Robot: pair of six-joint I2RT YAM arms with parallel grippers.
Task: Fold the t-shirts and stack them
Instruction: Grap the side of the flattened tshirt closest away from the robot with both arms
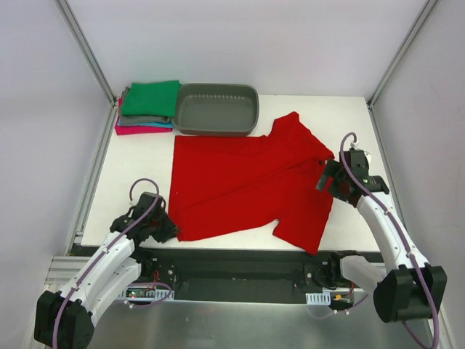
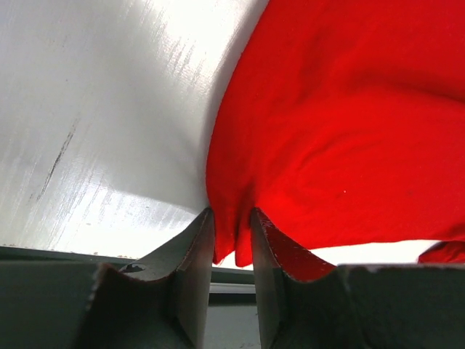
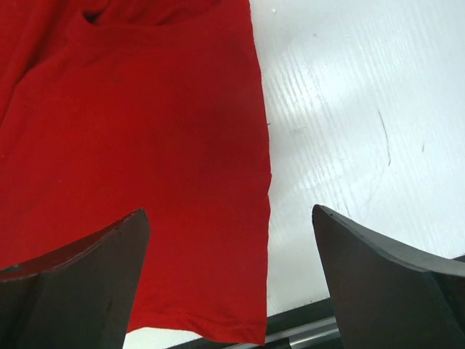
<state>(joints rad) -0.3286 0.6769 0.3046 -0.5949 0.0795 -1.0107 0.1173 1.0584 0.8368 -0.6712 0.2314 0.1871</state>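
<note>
A bright red t-shirt lies spread over the middle of the white table, partly doubled over at its right side. My left gripper is at the shirt's near left corner. In the left wrist view its fingers are shut on a pinched fold of the red cloth. My right gripper hovers open over the shirt's right edge. In the right wrist view its jaws stand wide apart above the red hem. Folded t-shirts are stacked at the back left: green on top, then grey and magenta.
A grey oval plastic tub stands at the back, right beside the folded stack and touching the red shirt's far edge. Metal frame posts rise at the back corners. The table's near edge and a black rail run in front of both grippers.
</note>
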